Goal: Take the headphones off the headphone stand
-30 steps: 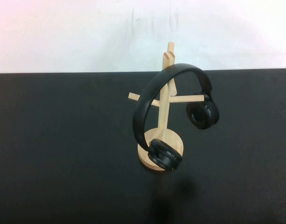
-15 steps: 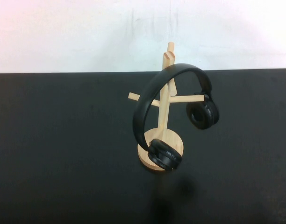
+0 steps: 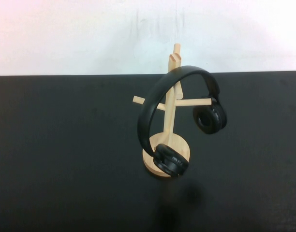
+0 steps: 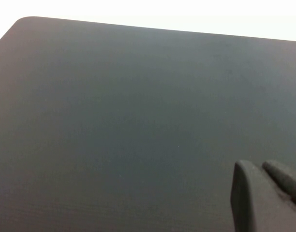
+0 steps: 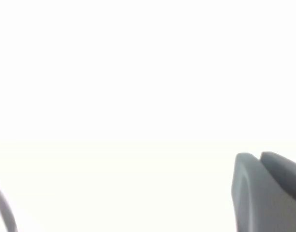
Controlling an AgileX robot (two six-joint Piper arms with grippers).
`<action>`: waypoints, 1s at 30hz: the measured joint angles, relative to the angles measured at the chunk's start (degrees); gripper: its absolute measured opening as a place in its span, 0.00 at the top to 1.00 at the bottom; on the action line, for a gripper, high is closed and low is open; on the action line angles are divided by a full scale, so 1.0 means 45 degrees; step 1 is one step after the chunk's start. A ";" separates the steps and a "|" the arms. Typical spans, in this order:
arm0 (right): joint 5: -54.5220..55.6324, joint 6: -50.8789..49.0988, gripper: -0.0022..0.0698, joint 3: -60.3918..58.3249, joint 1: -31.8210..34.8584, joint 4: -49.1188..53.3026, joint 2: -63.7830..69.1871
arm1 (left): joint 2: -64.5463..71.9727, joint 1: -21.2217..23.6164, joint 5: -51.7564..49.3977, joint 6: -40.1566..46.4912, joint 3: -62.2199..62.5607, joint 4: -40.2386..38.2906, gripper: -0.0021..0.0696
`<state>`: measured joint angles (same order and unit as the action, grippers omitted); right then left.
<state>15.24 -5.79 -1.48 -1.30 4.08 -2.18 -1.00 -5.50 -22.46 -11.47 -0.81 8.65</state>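
Black headphones (image 3: 179, 116) hang on headphone stand (image 3: 171, 113), mid-surface (image 3: 66, 145) toward far edge. Headband arcs left-right over the pole. Left pincer (image 4: 264, 191) and right pincer (image 5: 266, 186) both off high view; fingers together on each. Nearer arm: can't tell.

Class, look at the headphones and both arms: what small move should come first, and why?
Probably bring the right hand in toward the headband. The headphones hang on the headphone stand untouched; neither arm shows in the high view, and the left hand sees only bare table.
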 joint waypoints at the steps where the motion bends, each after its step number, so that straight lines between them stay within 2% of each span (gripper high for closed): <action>1: 0.0584 -0.0259 0.98 0.0000 0.0000 -0.0096 0.0000 | 0.0000 0.0000 0.0000 0.0000 0.0000 0.0000 0.97; 3: 0.2077 -0.0729 0.98 0.0076 0.0000 -0.0465 0.0000 | 0.0000 0.0000 0.0000 0.0000 0.0000 0.0000 0.97; 4: 0.6822 -0.1351 0.98 0.0275 0.0000 -0.0760 0.0000 | 0.0000 0.0000 0.0000 0.0000 0.0000 0.0000 0.97; 6: 0.6995 -0.1429 0.98 0.0972 0.0000 -0.1593 0.0000 | 0.0000 0.0000 0.0000 0.0000 0.0000 0.0000 0.97; 7: 0.5306 -0.1278 0.98 0.1525 0.0000 -0.1887 0.0000 | 0.0000 0.0000 0.0000 0.0000 0.0000 0.0000 0.97; 8: 0.6172 -0.1463 0.98 0.2169 0.0000 -0.2035 0.0045 | 0.0000 0.0000 0.0000 0.0000 0.0000 0.0000 0.97; 10: 0.5276 -0.1556 0.98 0.3762 0.0000 -0.2111 0.0229 | 0.0000 0.0000 0.0000 0.0000 0.0000 0.0000 0.97; 11: 0.3048 -0.2683 0.98 0.4677 0.0000 -0.2111 0.0408 | 0.0000 0.0000 0.0000 0.0000 0.0000 0.0000 0.97; 12: 0.1796 -0.2688 0.98 0.5440 0.0000 -0.2051 0.0641 | 0.0000 0.0000 0.0000 0.0000 0.0000 0.0000 0.97; 13: 0.3173 -0.2318 0.98 0.6385 0.0000 -0.1815 0.1020 | 0.0000 0.0000 0.0000 0.0000 0.0000 0.0000 0.97; 14: -0.1632 -0.2500 0.98 0.7266 0.0000 -0.1448 0.1526 | 0.0000 0.0000 0.0000 0.0000 0.0000 0.0000 0.97; 17: -0.5342 -0.2257 0.98 0.9237 0.0000 -0.0183 0.3334 | 0.0000 0.0000 0.0000 0.0000 0.0000 0.0000 0.97; 18: -0.2982 -0.2442 0.98 0.9636 0.0000 -0.0004 0.4059 | 0.0000 0.0000 0.0000 0.0000 0.0000 0.0000 0.97; 19: -0.7213 -0.1765 0.98 1.0006 0.0000 0.0021 0.4769 | 0.0000 0.0000 0.0000 0.0000 0.0000 0.0000 0.97; 21: -0.8052 -0.0877 0.98 1.0288 0.0000 0.0021 0.5949 | 0.0000 0.0000 0.0000 0.0000 0.0000 -0.0019 0.97; 27: -0.7785 0.1918 0.98 1.0288 -0.0027 -0.0195 0.8988 | 0.0000 0.0000 0.0000 0.0000 0.0000 -0.0019 0.97; 30: -0.7577 0.4467 0.98 1.0288 -0.0046 -0.1152 1.0362 | 0.0000 0.0000 0.0000 0.0000 0.0000 -0.0019 0.97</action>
<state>-18.85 14.31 44.81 -1.51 -1.10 44.45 -1.00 -5.50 -22.46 -11.47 -0.81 8.56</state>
